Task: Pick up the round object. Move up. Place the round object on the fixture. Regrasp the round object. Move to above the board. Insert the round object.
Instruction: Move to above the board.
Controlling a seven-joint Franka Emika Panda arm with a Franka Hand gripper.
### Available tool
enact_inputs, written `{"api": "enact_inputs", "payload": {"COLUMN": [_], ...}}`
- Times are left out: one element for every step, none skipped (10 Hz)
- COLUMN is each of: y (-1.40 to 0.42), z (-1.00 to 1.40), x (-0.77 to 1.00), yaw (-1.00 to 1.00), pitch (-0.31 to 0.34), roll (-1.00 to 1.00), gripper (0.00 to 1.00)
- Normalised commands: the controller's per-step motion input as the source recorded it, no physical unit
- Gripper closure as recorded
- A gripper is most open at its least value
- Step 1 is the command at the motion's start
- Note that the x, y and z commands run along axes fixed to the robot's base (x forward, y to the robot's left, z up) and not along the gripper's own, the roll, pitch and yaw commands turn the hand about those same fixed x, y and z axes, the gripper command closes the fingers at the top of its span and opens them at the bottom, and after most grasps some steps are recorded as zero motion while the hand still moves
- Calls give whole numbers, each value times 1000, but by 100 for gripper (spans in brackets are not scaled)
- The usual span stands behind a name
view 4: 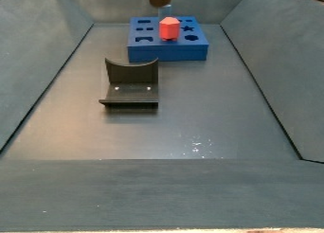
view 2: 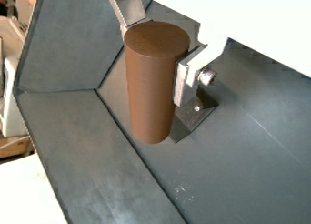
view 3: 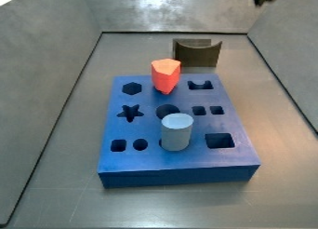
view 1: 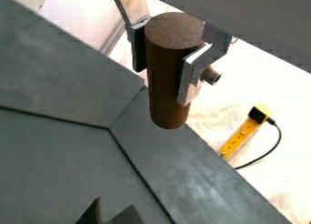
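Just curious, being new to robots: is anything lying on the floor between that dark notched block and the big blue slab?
No. In a side view, bare grey floor separates the fixture from the board. The gripper holds the round object up high.

Gripper [view 1: 172,47] seen close in both wrist views, up at 12 o'clock of each frame. Fingers [view 1: 195,75] were flat silver metal plates, straight-edged, with a stepped notch cut in the outer edge. A round-headed screw or bolt sat on the finger's outer side, roughly 3 o'clock from plate centre. In a wrist view the finger [view 2: 188,82] ended in a bent silver bracket with one small fastener hole. Second plate was mostly hidden, only a thin grey sliver visible. Dark pads could not be made out. No cables or markings discernible on the body.
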Motion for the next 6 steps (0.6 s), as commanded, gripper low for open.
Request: {"api": "enact_inputs", "payload": {"y": [-1000, -1000, -1000, -1000, -1000, -830], "z": [529, 538, 573, 560, 558, 488], "x": [-430, -427, -467, -460, -464, -407], "yaw": [-218, -206, -208, -206, -207, -203], "pitch": [-63, -65, -52, -41, -34, -17], "roll": [-1000, -1000, -1000, -1000, -1000, -1000], "gripper": [100, 100, 100, 100, 100, 100]}}
